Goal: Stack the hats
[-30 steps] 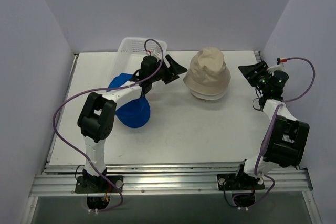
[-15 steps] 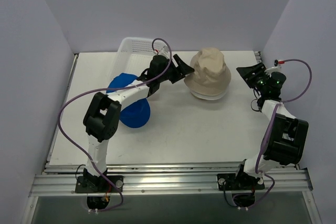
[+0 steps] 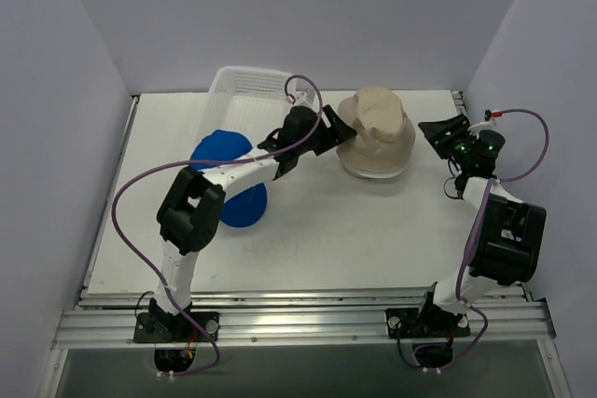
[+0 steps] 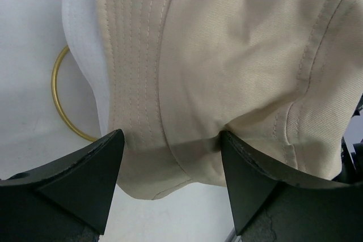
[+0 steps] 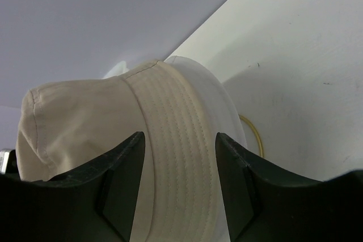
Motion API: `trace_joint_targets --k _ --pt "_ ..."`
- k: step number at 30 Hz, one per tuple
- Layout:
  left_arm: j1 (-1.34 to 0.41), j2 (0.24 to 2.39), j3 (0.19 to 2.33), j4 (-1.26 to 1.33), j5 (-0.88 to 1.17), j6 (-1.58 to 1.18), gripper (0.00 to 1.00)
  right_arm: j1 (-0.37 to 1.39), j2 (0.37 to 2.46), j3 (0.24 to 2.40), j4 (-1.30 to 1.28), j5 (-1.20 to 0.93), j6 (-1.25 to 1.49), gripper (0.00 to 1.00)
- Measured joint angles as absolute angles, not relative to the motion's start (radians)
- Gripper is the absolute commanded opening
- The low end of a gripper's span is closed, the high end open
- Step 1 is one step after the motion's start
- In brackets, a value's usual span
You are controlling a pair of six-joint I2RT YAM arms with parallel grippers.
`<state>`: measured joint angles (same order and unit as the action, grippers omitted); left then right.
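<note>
Brim of the beige hat [image 3: 376, 132], far-centre on the surface [image 3: 354, 230], sat inside the wide left claw [image 3: 340, 128], likely for carrying onto the blue hat [image 3: 216, 148] at left; the right claw [image 3: 437, 133] hung half-open, apart.

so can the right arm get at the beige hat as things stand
Probably yes: the right gripper faces the beige hat from close by with nothing between, and the left gripper is on its other side.

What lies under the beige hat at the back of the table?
A white brim pokes out beneath the beige hat, and a gold ring shows at the base. Whatever the ring belongs to is covered.
</note>
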<state>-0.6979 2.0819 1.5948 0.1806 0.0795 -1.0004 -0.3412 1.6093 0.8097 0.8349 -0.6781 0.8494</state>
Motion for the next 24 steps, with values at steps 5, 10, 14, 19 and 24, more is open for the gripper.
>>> trace_joint_targets --k 5,10,14,19,24 --pt "-0.752 2.083 1.595 0.179 0.044 -0.984 0.77 -0.349 1.626 0.806 0.852 -0.683 0.86 0.48" --pt "-0.792 2.084 1.588 0.186 0.036 -0.981 0.77 -0.368 1.632 0.805 0.864 -0.685 0.864 0.48" --pt "-0.797 2.066 1.554 0.197 0.011 -0.968 0.77 -0.374 1.633 0.805 0.867 -0.685 0.864 0.48" --pt "-0.785 2.028 1.539 0.13 -0.054 -0.924 0.77 -0.374 1.634 0.804 0.879 -0.69 0.867 0.48" --pt "-0.751 2.022 1.52 0.133 -0.053 -0.92 0.76 -0.374 1.634 0.8 0.892 -0.698 0.868 0.48"
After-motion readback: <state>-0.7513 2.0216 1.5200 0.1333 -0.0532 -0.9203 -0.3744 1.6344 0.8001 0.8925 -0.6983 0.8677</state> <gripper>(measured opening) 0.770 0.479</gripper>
